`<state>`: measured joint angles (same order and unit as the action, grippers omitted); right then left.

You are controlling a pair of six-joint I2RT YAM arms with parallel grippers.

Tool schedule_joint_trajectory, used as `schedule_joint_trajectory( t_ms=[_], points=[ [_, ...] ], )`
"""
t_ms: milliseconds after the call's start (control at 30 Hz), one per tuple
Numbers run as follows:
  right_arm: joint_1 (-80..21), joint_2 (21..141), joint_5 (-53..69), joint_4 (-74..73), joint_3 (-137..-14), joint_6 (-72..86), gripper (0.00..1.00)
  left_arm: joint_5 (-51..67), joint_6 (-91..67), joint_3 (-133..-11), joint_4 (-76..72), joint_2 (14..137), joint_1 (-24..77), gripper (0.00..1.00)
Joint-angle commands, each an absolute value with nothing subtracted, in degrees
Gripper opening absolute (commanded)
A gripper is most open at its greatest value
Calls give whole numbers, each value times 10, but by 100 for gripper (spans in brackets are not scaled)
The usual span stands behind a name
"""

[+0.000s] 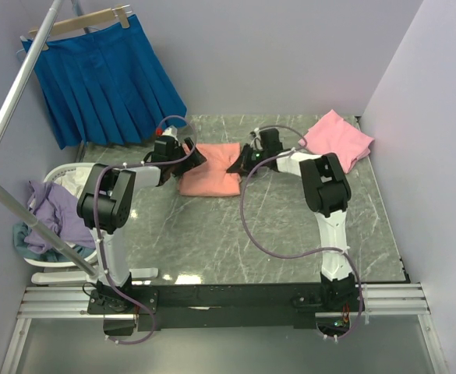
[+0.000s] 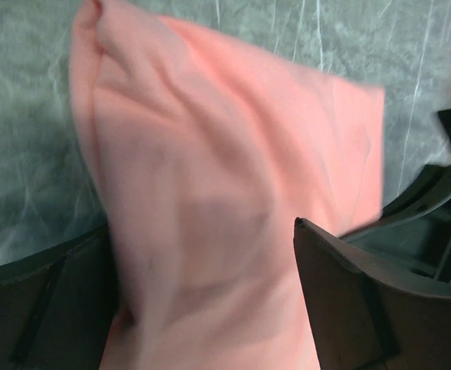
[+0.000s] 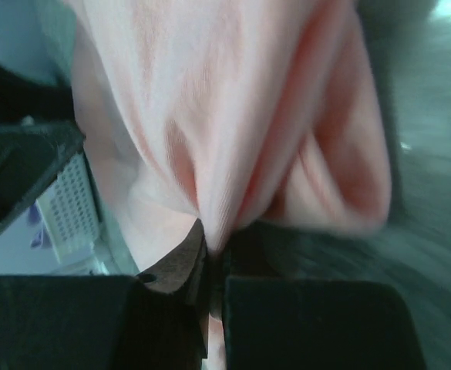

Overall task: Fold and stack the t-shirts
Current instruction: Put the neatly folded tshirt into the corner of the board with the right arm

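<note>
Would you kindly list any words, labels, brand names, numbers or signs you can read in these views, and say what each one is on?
None: no readable text shows in any view.
The salmon-orange t-shirt, pink t-shirt and blue skirt are plain, with no print or tag visible.
The arms and the basket of clothes show no legible markings.

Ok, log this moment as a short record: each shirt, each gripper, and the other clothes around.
salmon t-shirt: folded, table centre, held from both sides
pink t-shirt: far right corner of the table, untouched
left gripper: cloth between its fingers, grip unclear
right gripper: pinched shut on the salmon t-shirt
blue skirt: hanging, far left
laundry basket: left of table, holds clothes
</note>
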<state>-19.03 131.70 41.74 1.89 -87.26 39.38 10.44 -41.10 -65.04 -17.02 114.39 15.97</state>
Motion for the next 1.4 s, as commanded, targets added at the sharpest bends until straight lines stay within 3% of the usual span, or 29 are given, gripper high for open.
schedule_joint_trajectory(
  t_ms=[0,200,433,867,1367],
  points=[
    [-128,1231,300,6,-872,354,0,115,-403,-638,-97,1103,168,91],
    [-47,1168,257,5,-885,338,0,127,-396,-657,-80,1066,168,91],
    [50,1087,201,145,-806,374,0,131,-397,-659,-76,1033,167,92],
    [154,1100,16,195,-743,360,0,127,-397,-658,-69,1021,167,92],
    [200,1136,-71,4,-844,334,0,154,-403,-667,-69,1044,168,92]
  ],
)
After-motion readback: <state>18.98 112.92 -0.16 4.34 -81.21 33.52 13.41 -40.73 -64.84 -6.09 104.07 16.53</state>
